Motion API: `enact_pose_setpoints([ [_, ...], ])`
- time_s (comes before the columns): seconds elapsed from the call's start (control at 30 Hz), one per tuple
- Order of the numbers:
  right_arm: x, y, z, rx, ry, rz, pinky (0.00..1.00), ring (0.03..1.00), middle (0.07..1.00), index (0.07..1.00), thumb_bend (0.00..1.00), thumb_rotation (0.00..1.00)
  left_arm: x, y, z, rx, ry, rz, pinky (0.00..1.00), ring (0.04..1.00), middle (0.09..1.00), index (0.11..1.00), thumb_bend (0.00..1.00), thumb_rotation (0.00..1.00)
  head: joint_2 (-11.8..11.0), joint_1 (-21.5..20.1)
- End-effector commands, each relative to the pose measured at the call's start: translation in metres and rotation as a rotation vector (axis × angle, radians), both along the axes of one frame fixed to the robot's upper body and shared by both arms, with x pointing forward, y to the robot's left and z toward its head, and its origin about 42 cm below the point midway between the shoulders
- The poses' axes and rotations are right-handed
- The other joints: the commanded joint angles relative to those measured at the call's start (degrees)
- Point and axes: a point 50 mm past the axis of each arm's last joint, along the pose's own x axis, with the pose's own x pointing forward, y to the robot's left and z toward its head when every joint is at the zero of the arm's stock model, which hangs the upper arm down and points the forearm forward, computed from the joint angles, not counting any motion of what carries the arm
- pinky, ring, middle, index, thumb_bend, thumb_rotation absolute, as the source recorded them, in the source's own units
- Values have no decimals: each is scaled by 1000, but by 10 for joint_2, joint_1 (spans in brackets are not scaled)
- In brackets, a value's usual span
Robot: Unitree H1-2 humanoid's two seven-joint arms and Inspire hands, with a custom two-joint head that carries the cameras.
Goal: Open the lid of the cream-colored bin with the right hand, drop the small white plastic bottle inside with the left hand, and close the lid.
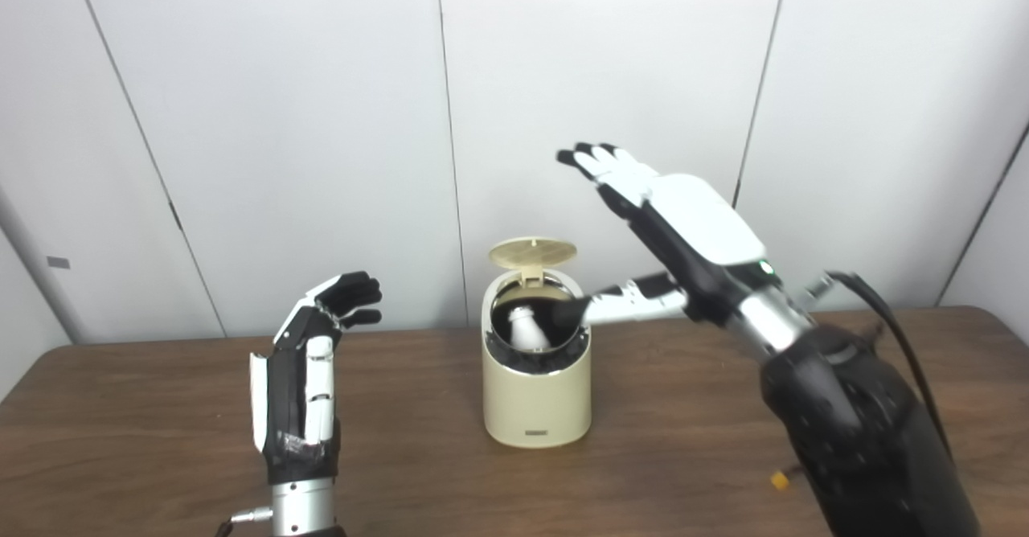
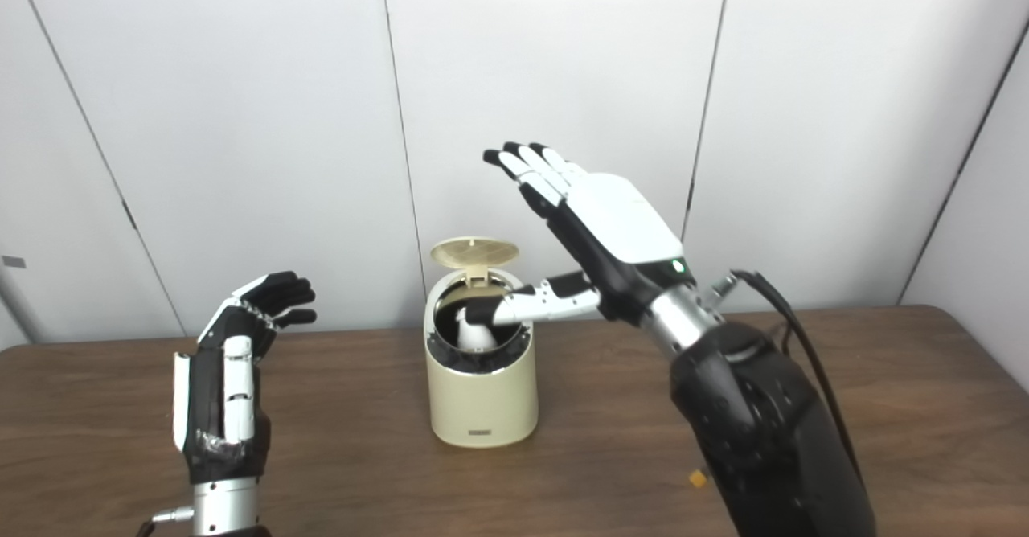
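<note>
The table [image 1: 161,440] is dark grained wood, the bin [image 1: 537,400] smooth cream plastic, the bottle [image 1: 530,329] white plastic.

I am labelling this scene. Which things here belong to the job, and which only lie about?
Belong to the job:
- cream-colored bin
- its lid, standing open
- white bottle, inside the bin
- right hand, open, thumb over the bin's mouth
- left hand, open, empty

Only lying about:
- small yellow piece on the table

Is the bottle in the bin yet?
Yes. The bottle sits inside the bin, visible through the open top under the raised lid.
</note>
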Motion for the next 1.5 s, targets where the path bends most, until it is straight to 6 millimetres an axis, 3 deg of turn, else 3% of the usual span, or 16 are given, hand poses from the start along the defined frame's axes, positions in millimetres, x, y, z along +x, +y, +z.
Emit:
enact_pose_setpoints([
  [0.0, 4, 6, 27, -20, -78, 8, 993, 1000, 989, 948, 1000, 854, 1, -3, 12, 20, -57, 5, 615, 685, 692, 690, 289, 840, 0, 0],
  [0.23, 35, 21, 28, -87, -48, 18, 980, 1000, 974, 926, 1000, 828, -1, -4, 11, 30, -57, 27, 606, 677, 688, 683, 313, 847, 1, 1],
  [0.53, 49, 29, 31, -186, -8, -29, 983, 1000, 931, 878, 1000, 897, -2, -4, 11, 33, -57, 32, 614, 682, 690, 686, 318, 855, 2, 2],
  [0.93, 51, 30, 27, -210, 32, -32, 999, 957, 875, 844, 1000, 897, -2, -7, 13, 47, -63, 26, 597, 676, 687, 687, 316, 893, 5, 3],
  [1.2, 36, 25, 24, -187, 23, -7, 975, 880, 772, 732, 1000, 883, -2, -6, 12, 41, -62, 26, 596, 671, 678, 679, 309, 879, 5, 1],
  [1.47, 25, 24, 22, -186, 30, 1, 996, 869, 736, 706, 999, 888, -3, -5, 13, 25, -64, 20, 598, 668, 675, 676, 326, 868, 9, 2],
])
